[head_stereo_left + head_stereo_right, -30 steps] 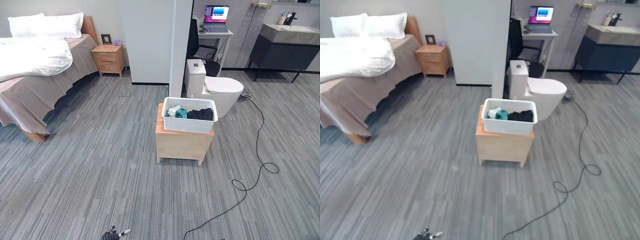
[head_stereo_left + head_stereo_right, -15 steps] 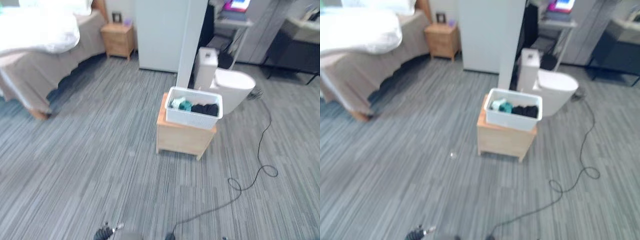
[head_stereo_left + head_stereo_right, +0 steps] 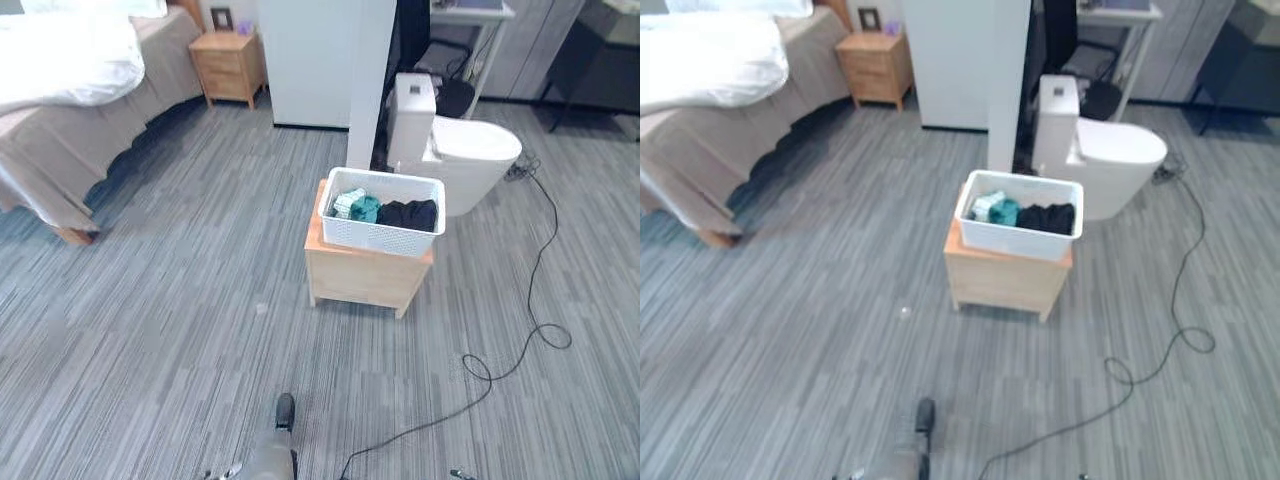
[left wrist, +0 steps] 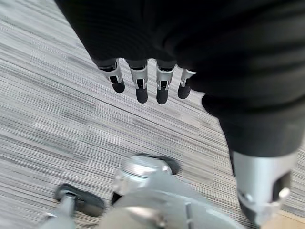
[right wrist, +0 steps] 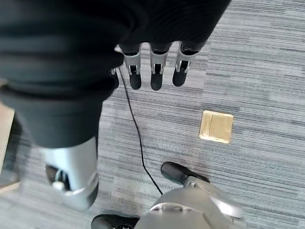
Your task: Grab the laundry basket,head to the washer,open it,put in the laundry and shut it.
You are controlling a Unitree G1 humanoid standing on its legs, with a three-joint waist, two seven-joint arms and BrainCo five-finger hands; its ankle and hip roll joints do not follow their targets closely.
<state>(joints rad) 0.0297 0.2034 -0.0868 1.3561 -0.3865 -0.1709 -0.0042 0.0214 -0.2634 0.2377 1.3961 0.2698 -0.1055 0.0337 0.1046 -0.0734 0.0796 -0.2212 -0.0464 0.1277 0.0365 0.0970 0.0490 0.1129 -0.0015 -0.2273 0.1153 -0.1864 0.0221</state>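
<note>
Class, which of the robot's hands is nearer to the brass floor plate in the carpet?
Right. The right hand hangs open, the brass floor plate lying on the carpet just past its fingertips. The left hand hangs open on the robot's other side, farther off.

Left hand fingers straight, holding nothing, right hand likewise

Even, bright indoor light fills the room — shadows are faint, the darkest lying under the bed at upper left. The right eye view is softer than the left (a mild overall blur). Both wrist views smear the carpet — close parts lack focus.
</note>
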